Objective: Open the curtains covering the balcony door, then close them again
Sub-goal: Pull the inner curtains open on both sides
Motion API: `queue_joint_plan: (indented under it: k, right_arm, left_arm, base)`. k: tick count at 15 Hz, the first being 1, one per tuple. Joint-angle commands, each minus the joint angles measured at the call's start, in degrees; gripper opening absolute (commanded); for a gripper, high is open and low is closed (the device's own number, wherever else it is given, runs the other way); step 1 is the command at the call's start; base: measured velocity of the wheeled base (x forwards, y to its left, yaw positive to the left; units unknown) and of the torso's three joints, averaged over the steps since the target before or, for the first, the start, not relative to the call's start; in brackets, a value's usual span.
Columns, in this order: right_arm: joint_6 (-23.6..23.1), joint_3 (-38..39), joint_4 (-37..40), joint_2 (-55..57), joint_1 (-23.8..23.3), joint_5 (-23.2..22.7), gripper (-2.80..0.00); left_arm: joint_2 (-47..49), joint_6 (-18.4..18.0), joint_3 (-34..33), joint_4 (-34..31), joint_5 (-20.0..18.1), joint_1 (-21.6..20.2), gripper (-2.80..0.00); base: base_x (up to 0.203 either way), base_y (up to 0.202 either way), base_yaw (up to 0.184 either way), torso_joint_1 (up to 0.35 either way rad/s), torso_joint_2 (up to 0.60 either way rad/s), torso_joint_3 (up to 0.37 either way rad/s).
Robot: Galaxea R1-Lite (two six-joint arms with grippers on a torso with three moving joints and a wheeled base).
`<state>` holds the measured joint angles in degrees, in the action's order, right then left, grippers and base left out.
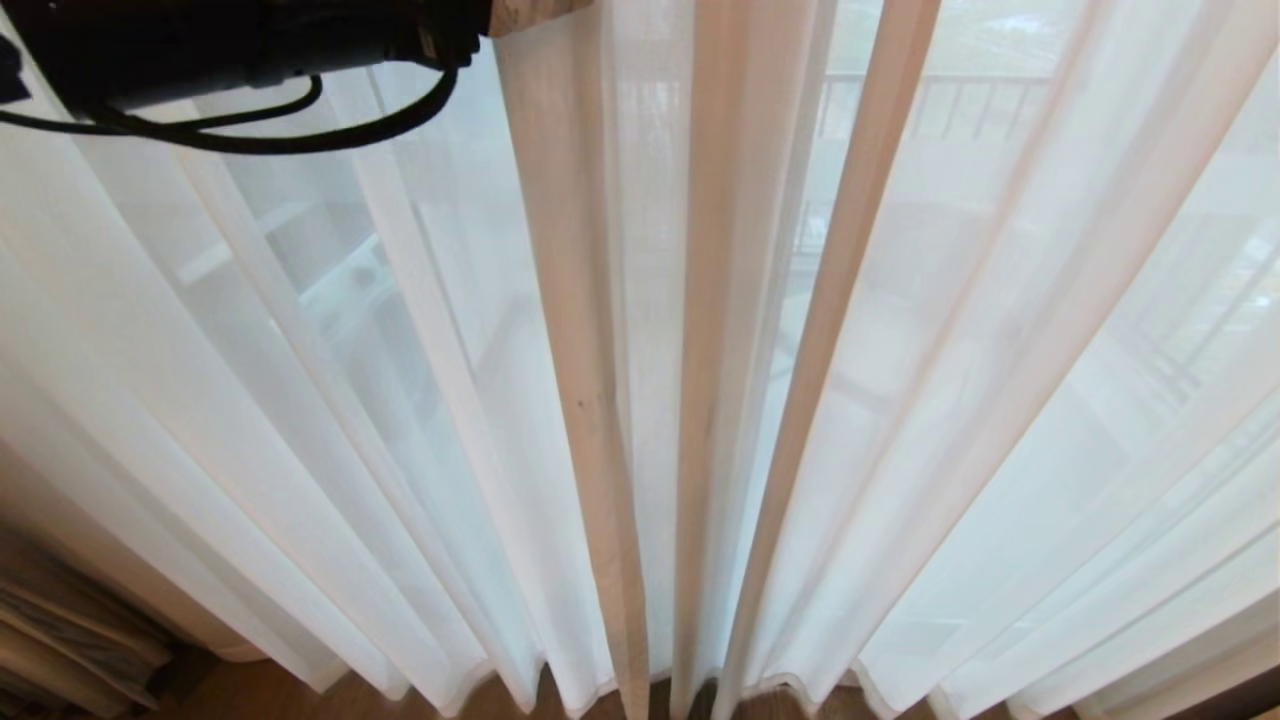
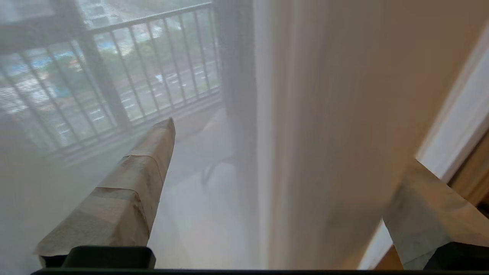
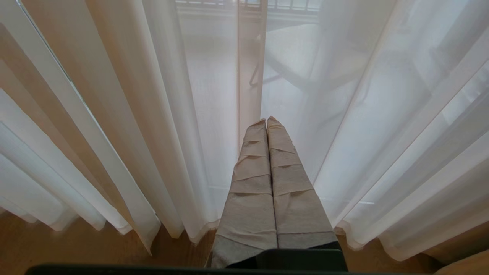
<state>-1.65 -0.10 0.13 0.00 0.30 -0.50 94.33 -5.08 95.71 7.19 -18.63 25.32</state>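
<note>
Hanging between the left claw's (image 2: 290, 191) spread fingers: a curtains (image 2: 336, 114) fold.

1. Head view: high, tilted down, close to the sheer curtains (image 1: 640, 400).
2. Left wrist view: pressed against the sheers, facing the balcony railing (image 2: 133, 68).
3. Right wrist view: low, level, near the hems; shares the centre folds with the head view.
</note>
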Motion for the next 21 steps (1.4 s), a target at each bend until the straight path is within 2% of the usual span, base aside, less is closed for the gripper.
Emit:
queue_joint_plan:
  k: [1,7,12,13,16,21]
  right_arm:
    - [-0.02,0.01,-0.03,0.00,-0.04,-0.02,-2.80]
    - [-0.02,0.01,-0.04,0.00,0.05,-0.02,-2.80]
    - [-0.02,0.01,0.04,0.00,-0.03,-0.02,-2.80]
    - [-0.02,0.01,0.04,0.00,-0.02,-0.02,-2.80]
    - [-0.02,0.01,-0.03,0.00,-0.04,-0.02,-2.80]
    - [-0.02,0.01,0.00,0.00,0.05,-0.02,-2.80]
  left_arm:
    - [3.03,-0.96,2.94,0.10,2.04,0.07,0.00]
    - [8.86,-1.42,13.16,0.02,2.49,0.38,0.00]
    - [11.18,-1.42,16.55,0.06,2.54,1.09,0.00]
    - [11.58,-1.51,16.88,0.09,2.63,1.31,-2.80]
    - [11.44,-2.56,16.97,0.01,2.72,1.31,-2.80]
    - [10.18,-2.83,16.71,0.08,6.53,1.22,-2.80]
  base:
    - [0.000,0.000,0.000,0.000,0.00,0.000]
    - [0.000,0.000,0.000,0.000,0.00,0.000]
    - [0.000,0.000,0.000,0.000,0.00,0.000]
    - [0.000,0.000,0.000,0.000,0.00,0.000]
    - [0.000,0.000,0.000,0.000,0.00,0.000]
    - [0.000,0.000,0.000,0.000,0.00,0.000]
